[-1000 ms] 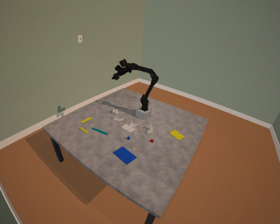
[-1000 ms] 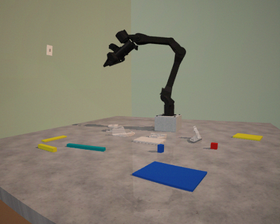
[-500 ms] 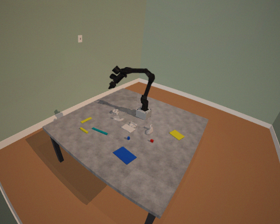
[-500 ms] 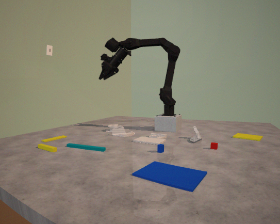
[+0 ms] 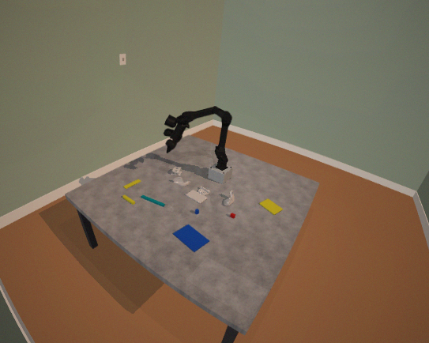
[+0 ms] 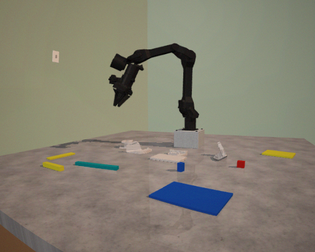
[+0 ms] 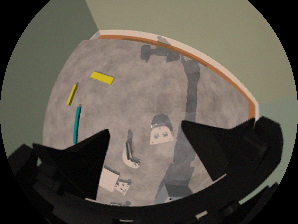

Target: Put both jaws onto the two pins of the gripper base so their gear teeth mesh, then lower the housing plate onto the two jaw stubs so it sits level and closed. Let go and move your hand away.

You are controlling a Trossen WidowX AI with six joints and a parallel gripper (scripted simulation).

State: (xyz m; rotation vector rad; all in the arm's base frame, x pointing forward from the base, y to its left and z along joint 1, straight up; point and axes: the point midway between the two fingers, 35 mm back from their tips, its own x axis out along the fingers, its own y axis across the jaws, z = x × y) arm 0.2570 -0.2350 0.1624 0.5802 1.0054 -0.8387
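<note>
My gripper (image 5: 169, 148) (image 6: 117, 105) (image 7: 145, 129) is open and empty, high above the table's far left part. A white piece with two round features (image 5: 176, 171) (image 6: 126, 142) (image 7: 161, 135), perhaps the housing plate, stands left of the arm's mount. One white jaw (image 5: 181, 182) (image 6: 134, 148) (image 7: 131, 159) lies near it. A flat white part (image 5: 196, 196) (image 6: 166, 158) (image 7: 109, 179) with raised detail at one end, seemingly the gripper base, lies near the middle. The other white jaw (image 5: 229, 199) (image 6: 220, 154) rests tilted to its right. The jaws are apart from the flat part; its pins cannot be made out.
The arm's mount (image 5: 220, 174) (image 6: 187, 139) stands behind the parts. Two yellow bars, a teal bar (image 5: 152, 201) (image 6: 97, 165) (image 7: 76, 125), a blue block (image 5: 197, 212) (image 6: 180, 166), a red cube (image 5: 232, 216) (image 6: 241, 164), a blue plate (image 5: 191, 238) (image 6: 192, 197) and a yellow plate (image 5: 270, 206) (image 6: 278, 154) lie around.
</note>
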